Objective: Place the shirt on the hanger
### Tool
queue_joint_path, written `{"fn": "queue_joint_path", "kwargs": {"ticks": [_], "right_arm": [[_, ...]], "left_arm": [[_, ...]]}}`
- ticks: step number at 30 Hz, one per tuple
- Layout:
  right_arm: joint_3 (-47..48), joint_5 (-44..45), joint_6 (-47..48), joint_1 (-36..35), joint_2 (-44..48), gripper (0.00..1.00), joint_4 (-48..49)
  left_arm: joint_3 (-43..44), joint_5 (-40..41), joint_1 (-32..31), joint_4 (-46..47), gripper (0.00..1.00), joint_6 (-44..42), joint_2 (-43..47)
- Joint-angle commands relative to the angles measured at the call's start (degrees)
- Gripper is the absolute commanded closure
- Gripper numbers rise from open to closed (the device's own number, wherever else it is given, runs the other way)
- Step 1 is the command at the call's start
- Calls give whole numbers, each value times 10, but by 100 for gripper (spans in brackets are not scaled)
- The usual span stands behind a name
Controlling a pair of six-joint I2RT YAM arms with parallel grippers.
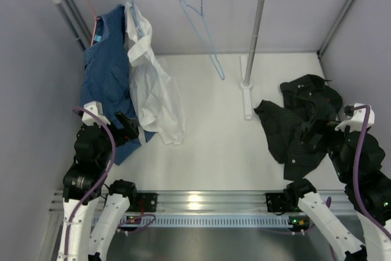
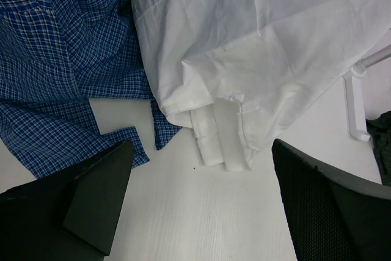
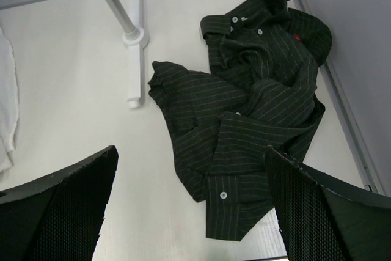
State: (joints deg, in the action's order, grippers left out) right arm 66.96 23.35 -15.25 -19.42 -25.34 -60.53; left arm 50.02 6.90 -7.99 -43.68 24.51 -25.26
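The black pinstriped shirt [image 1: 302, 120] lies crumpled on the table at the right; in the right wrist view it [image 3: 256, 114] fills the upper right, a buttoned cuff nearest me. The empty light-blue wire hanger [image 1: 204, 29] hangs by its hook from the rail, right of centre. My right gripper [image 3: 192, 197] is open and empty above the shirt's near edge, in the top view [image 1: 321, 128] over its right part. My left gripper [image 2: 201, 203] is open and empty in the top view over the blue checked garment's lower part, just left of the white shirt's hem.
A blue checked garment [image 1: 107, 77] on an orange-red hanger and a white shirt [image 1: 153, 84] on another light-blue hanger hang at the rail's left, hems resting on the table. The rack's right post [image 1: 253, 41] and its foot [image 3: 133, 44] stand between them and the black shirt.
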Motion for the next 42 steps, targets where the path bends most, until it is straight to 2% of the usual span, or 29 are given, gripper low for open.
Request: {"fn": "queue_joint_path", "kwargs": {"ticks": [1, 3, 7, 10, 12, 13, 15, 20, 24, 28, 31, 33, 34, 36, 39, 40, 41, 42], "right_arm": [[-7, 13, -9, 4, -9, 1, 1], [-12, 6, -13, 4, -9, 1, 16], [-46, -104, -11, 4, -8, 1, 95], [-82, -96, -40, 4, -46, 1, 166], [-89, -48, -57, 5, -118, 1, 183], [-85, 2, -58, 7, -148, 1, 184], [-63, 31, -58, 35, -246, 1, 183], [-45, 99, -115, 162, -389, 1, 224], [-22, 67, -104, 253, -478, 1, 269], [32, 88, -81, 282, -609, 1, 282], [52, 24, -69, 301, -707, 1, 283], [48, 18, -70, 303, -737, 0, 285], [44, -13, -65, 303, -750, 1, 299], [46, -62, -49, 303, -782, 12, 306], [44, -93, -51, 302, -793, 42, 321], [38, -96, -45, 301, -785, 54, 328], [34, -88, -44, 296, -774, 81, 328], [28, -74, -43, 288, -758, 93, 332]], "left_arm": [[-3, 0, -1, 30, 2, 9, 5], [-3, 0, -1, 30, 2, 8, 6], [-4, -4, -1, 33, 2, 7, 5], [-5, -8, -1, 33, 2, 6, 0], [-5, -11, -1, 34, 2, 6, -1], [-5, -13, -1, 36, 2, 6, -1], [-6, -16, -2, 36, 2, 5, 0], [-7, -23, -5, 38, 2, 4, -3], [-7, -23, -15, 39, 2, 4, -3], [-7, -24, -25, 39, 2, 3, -2], [-8, -24, -33, 39, 2, 4, 1], [-8, -22, -38, 40, 2, 4, 3], [-8, -22, -39, 39, 2, 4, 4], [-9, -22, -44, 39, 2, 4, 6], [-9, -21, -50, 40, 2, 4, 7], [-9, -20, -51, 39, 2, 4, 8], [-9, -18, -53, 40, 2, 4, 12], [-9, -17, -55, 39, 2, 4, 13]]}}
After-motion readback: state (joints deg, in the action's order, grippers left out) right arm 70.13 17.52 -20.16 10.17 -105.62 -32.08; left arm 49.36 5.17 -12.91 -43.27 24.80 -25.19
